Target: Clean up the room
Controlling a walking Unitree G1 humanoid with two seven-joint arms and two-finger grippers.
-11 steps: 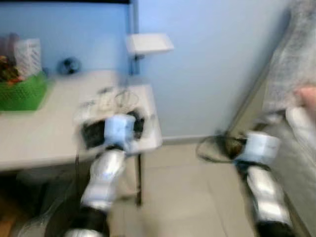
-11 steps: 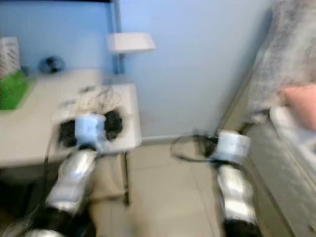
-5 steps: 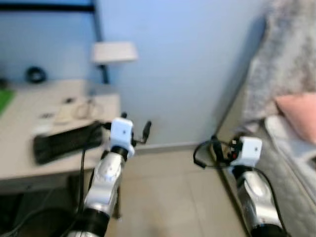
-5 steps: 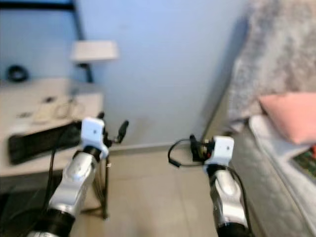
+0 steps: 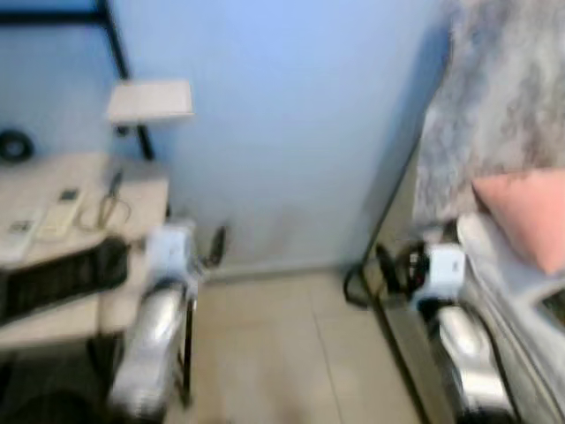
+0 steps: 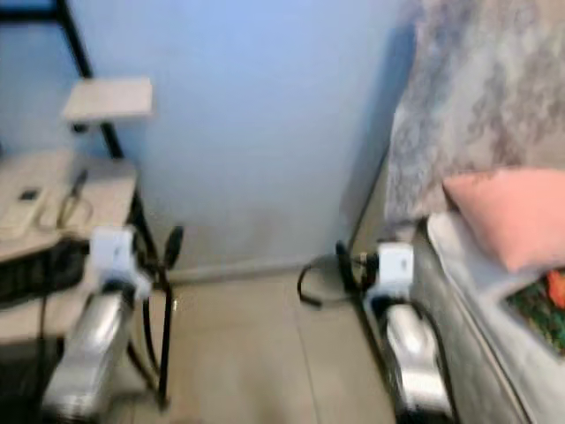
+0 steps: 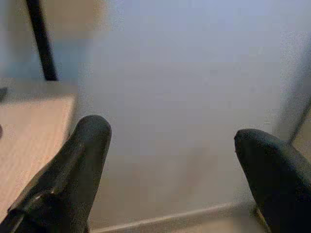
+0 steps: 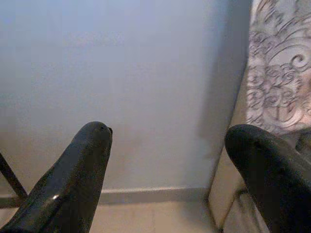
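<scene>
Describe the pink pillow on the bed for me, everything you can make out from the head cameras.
The pink pillow is a soft, plain salmon-pink cushion, fabric by the look of it, with a blunt corner pointing toward the wall side. It lies on the pale bed at the robot's right, against the grey patterned fabric behind it. Its far end runs out of frame. The picture is blurred, so seams or texture cannot be told. Neither gripper touches it.
</scene>
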